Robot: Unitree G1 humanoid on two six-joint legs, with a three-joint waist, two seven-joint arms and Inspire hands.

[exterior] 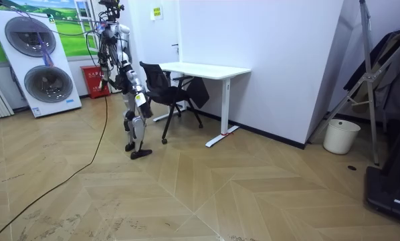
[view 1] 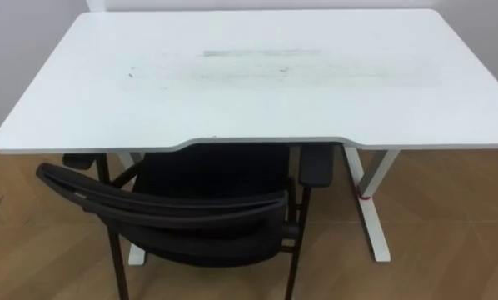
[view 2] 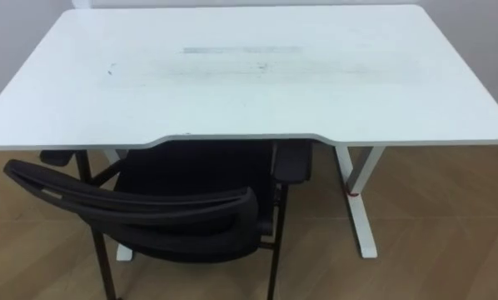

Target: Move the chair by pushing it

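Note:
A black mesh office chair (view 1: 191, 218) stands right in front of me, its curved backrest toward me and its seat partly under the white desk (view 1: 257, 75). The chair is turned a little, with the backrest's right end nearer to me. One armrest (view 1: 317, 162) sits just below the desk's front edge. In the room view I stand upright close behind the chair (exterior: 163, 90), on the room view's left of the desk (exterior: 207, 69). My arms hang low by my body, and the hands are too small there to make out.
The desk's white legs (view 1: 372, 208) stand on wood floor on both sides of the chair. A wall lies behind the desk. Stacked washing machines (exterior: 43, 63) and a red bin (exterior: 93, 80) are behind me. A white bucket (exterior: 340, 136) stands far off.

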